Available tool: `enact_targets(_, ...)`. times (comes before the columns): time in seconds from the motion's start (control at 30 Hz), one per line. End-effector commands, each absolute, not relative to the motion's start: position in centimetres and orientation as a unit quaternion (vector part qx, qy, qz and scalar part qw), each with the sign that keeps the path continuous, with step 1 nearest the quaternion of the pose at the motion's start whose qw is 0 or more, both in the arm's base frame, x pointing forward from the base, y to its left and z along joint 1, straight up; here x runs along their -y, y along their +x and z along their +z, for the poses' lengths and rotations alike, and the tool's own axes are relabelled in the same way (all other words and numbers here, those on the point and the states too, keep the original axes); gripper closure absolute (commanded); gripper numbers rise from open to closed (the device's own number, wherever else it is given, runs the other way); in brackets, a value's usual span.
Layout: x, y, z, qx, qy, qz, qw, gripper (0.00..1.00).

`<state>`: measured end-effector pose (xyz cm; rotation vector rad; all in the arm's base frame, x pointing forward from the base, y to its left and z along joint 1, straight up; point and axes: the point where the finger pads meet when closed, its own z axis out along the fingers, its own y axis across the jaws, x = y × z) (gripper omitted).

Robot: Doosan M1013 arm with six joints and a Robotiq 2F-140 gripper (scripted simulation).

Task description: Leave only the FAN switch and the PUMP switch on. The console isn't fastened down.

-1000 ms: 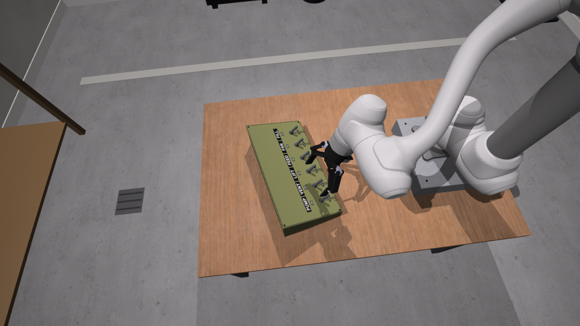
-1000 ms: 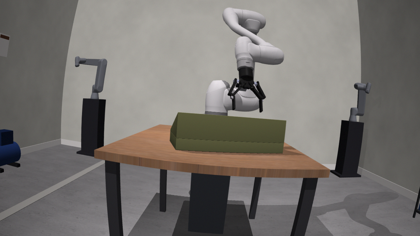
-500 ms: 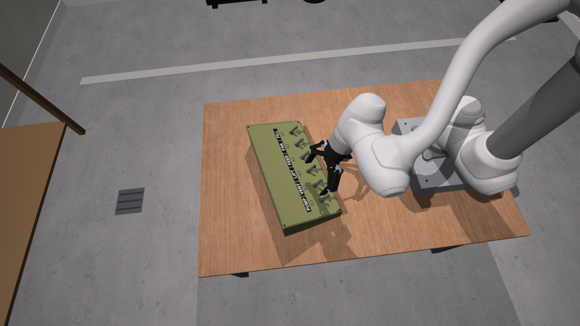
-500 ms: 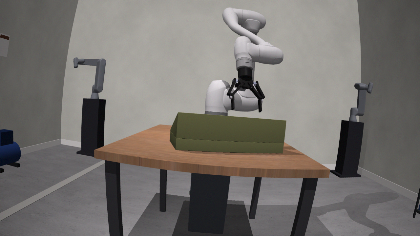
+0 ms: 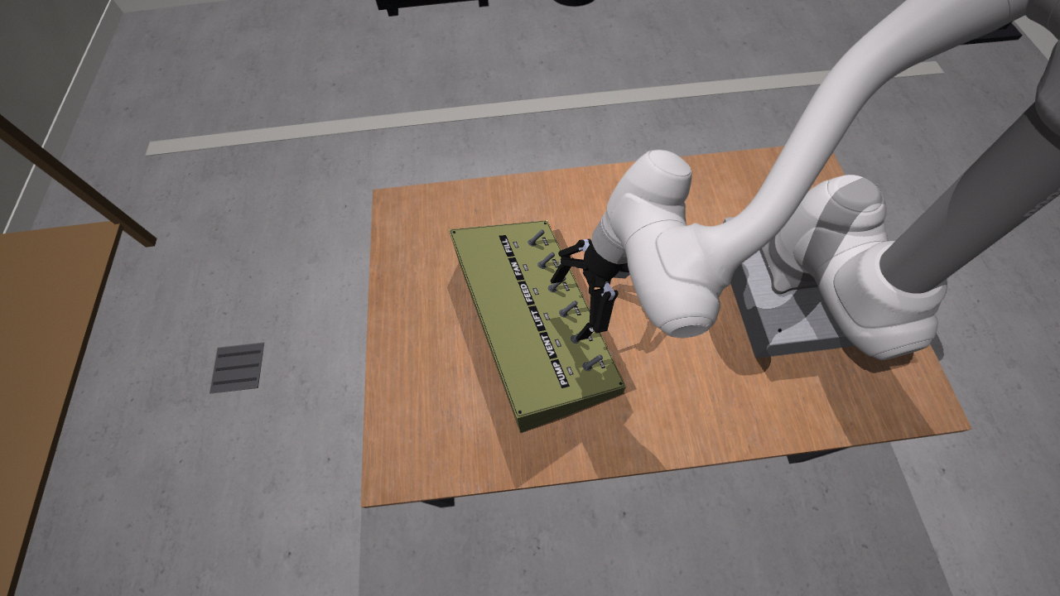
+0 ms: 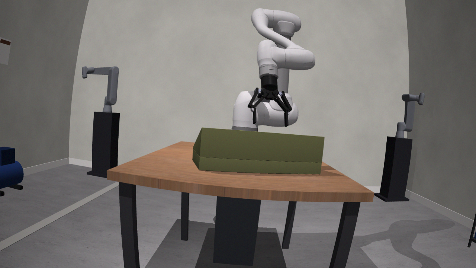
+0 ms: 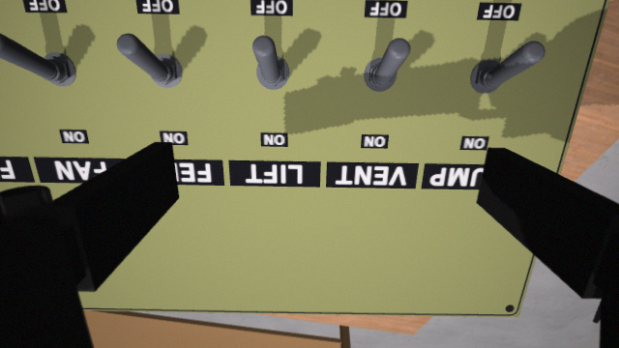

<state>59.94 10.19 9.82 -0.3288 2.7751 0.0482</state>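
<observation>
Grey concrete floor with a pale painted stripe surrounds a wooden worktop on dark legs. On that worktop lies an olive-green wedge-shaped console, set at an angle, with its sloped face turned toward the white six-joint arm. The arm's grey base plate sits on the worktop near the console, on the side of the switch row.

Six grey toggle levers run along the console's lower edge, labelled in white on black: FILL, FAN, FEED, LIFT, VENT, PUMP. In the wrist view the labels read upside down. The FAN switch, the FEED switch, the LIFT switch, the VENT switch and the PUMP switch all lean toward the OFF marks, away from the ON marks. The FILL switch sits at the far end of the row from PUMP; its setting is too small to read.

The black two-finger gripper hovers above the switch row, pointing down at the console, its fingers spread as wide as they go with nothing between them. In the wrist view one finger covers part of the FAN and FEED labels and the other covers the start of the PUMP label. From the exterior view the fingertips hang just above the console's top edge, not touching it.
</observation>
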Motion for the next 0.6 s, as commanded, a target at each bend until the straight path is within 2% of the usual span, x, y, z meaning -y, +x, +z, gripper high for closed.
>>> enact_targets(0.0,-9.5,60.1,9.9,-0.978,-0.116,0.018,0.173,0.00)
enact_targets(0.57,-7.7,60.6,9.9,-0.978,-0.116,0.018,0.173,0.00)
